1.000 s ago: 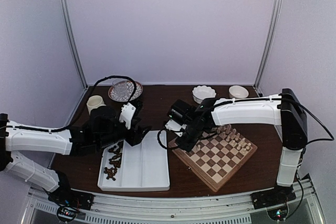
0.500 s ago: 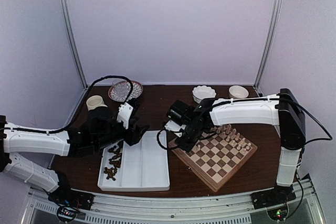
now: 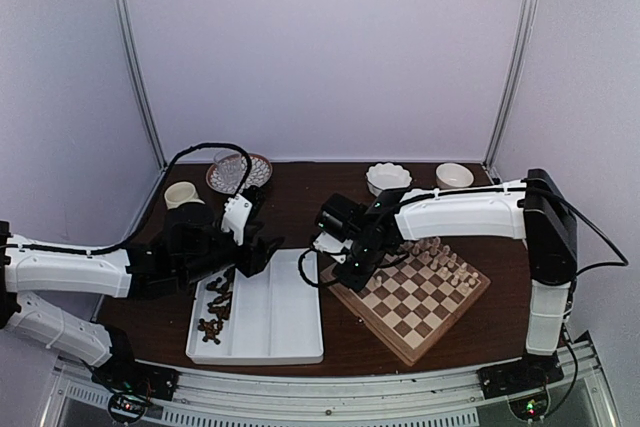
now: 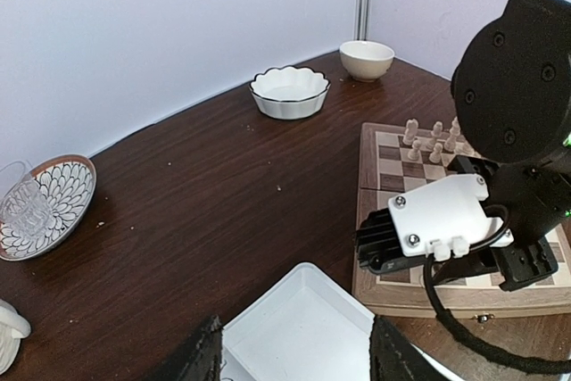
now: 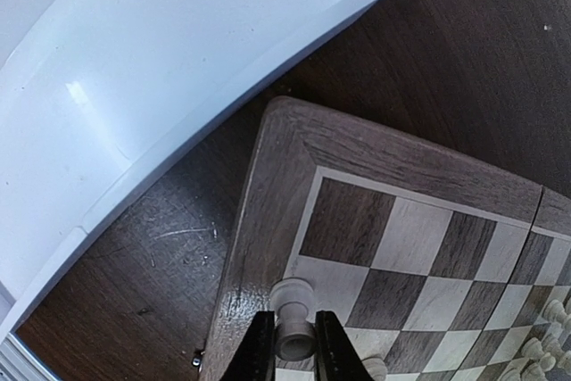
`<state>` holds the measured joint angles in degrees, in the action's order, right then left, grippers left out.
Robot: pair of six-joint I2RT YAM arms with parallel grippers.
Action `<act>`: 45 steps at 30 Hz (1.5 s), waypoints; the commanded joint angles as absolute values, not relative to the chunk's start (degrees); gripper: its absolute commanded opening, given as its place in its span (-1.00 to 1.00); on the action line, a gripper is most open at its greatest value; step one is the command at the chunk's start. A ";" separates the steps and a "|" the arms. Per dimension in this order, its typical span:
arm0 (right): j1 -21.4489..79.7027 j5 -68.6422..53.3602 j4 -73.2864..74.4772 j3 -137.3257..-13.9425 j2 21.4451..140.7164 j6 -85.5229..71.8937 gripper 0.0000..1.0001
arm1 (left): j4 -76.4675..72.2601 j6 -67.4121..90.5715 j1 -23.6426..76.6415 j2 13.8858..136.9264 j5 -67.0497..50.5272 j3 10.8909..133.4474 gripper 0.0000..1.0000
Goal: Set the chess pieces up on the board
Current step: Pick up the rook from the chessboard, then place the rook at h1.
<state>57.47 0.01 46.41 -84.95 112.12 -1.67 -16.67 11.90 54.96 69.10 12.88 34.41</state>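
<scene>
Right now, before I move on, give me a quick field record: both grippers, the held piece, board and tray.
left gripper: open, empty, above white rectangular two-compartment tray
right gripper: closed on cream wooden chess piece
piece position: edge square beside the rim of the checked wooden chessboard
other cream pieces: standing along the board's far-right side
dark brown pieces: loose in the tray's left compartment

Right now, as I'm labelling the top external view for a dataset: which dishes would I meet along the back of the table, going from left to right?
cream cup → patterned plate → scalloped white bowl → plain white bowl
</scene>
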 commanded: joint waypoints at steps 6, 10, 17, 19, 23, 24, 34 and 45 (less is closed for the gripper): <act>57.52 4.61 44.34 -83.54 107.17 -2.11 -0.81 | -18.85 11.68 54.92 68.02 13.35 34.32 0.12; 56.07 5.71 42.62 -82.03 103.30 -2.34 -0.83 | -19.45 11.71 54.92 67.60 13.10 33.87 0.12; 50.81 7.04 40.42 -81.30 101.30 -2.03 -0.84 | -19.96 11.62 54.93 67.66 13.05 33.48 0.12; 48.34 6.93 39.67 -81.25 101.25 -2.01 -0.83 | -19.96 11.67 54.92 68.23 12.89 33.57 0.12; 44.09 6.64 38.40 -81.77 101.73 -2.19 -0.84 | -19.90 11.86 54.98 69.14 11.87 33.96 0.12; 43.17 6.80 38.32 -82.17 102.06 -2.26 -0.83 | -19.80 11.87 54.94 69.41 11.48 34.07 0.11; 36.68 10.25 38.41 -83.71 106.61 -3.23 -0.84 | -18.55 12.18 55.02 71.53 8.64 35.50 0.12; 34.31 11.36 38.88 -84.53 109.89 -3.96 -0.84 | -18.13 12.59 54.95 72.35 7.49 36.08 0.11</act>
<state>35.03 9.28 38.98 -82.50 109.14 -3.16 -16.60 11.97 54.96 71.92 8.62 34.17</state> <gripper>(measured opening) 0.133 0.557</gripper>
